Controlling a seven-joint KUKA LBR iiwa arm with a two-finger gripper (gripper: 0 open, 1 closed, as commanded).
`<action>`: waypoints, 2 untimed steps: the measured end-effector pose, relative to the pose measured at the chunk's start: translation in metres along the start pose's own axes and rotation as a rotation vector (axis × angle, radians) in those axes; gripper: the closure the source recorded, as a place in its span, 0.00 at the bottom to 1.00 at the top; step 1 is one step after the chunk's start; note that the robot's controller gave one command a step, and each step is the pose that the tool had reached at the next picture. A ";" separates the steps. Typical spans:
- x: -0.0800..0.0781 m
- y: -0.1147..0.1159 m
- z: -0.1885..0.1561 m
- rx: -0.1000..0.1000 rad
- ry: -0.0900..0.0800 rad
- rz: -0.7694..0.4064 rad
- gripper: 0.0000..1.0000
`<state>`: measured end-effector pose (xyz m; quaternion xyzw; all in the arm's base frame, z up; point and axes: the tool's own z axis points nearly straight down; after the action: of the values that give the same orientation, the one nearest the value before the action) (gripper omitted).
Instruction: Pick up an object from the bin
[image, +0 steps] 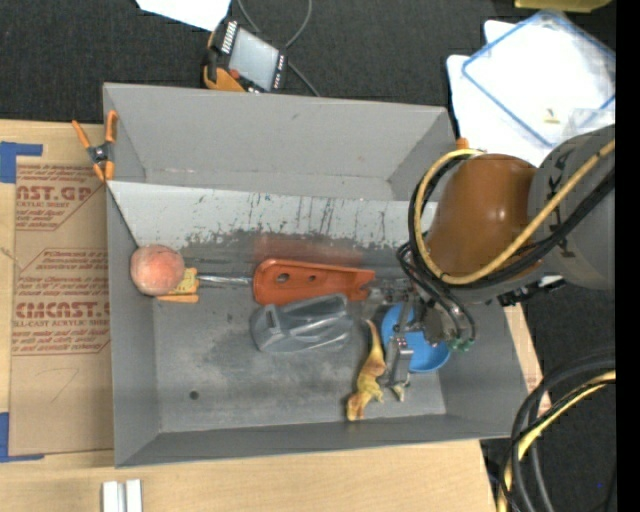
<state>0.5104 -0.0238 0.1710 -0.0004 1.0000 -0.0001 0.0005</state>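
and here's the arm, in over the right wall of the grey metal bin (300, 130), its glossy brown dome cover (480, 215) looped with yellow cable. the claw (399, 372) hangs low in the bin's near-right corner, right at the left rim of a round blue thing (432, 355), smooth and plastic-looking, half hidden under the wrist. is the claw spread or pressed together? i cannot tell from this angle, and nothing is plainly pinched in it.

just beside the claw, on its left, lies a thin yellow thing (366, 385), curved and knobbly like a toy banana, running down towards the near edge of the floor.

moving to the middle of the bin: a fat orange handle (310, 280), rounded and matte, lying lengthwise, with a slim metal shaft (225, 280) pointing out towards the left wall. touching it on the near side sits a clear greyish plastic piece (300, 325), bent and shiny, with soft folds.

over by the left wall, a fuzzy pink-orange peach (157, 269), round, with a small flat orange block (180, 292) tucked against its near side. the floor itself is scuffed bare metal, scratched along the far wall.
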 end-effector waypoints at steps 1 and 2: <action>0.000 0.000 0.000 0.000 0.000 0.000 0.00; -0.008 -0.019 -0.026 0.001 -0.004 -0.051 0.00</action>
<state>0.5186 -0.0431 0.1970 -0.0257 0.9997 -0.0006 0.0024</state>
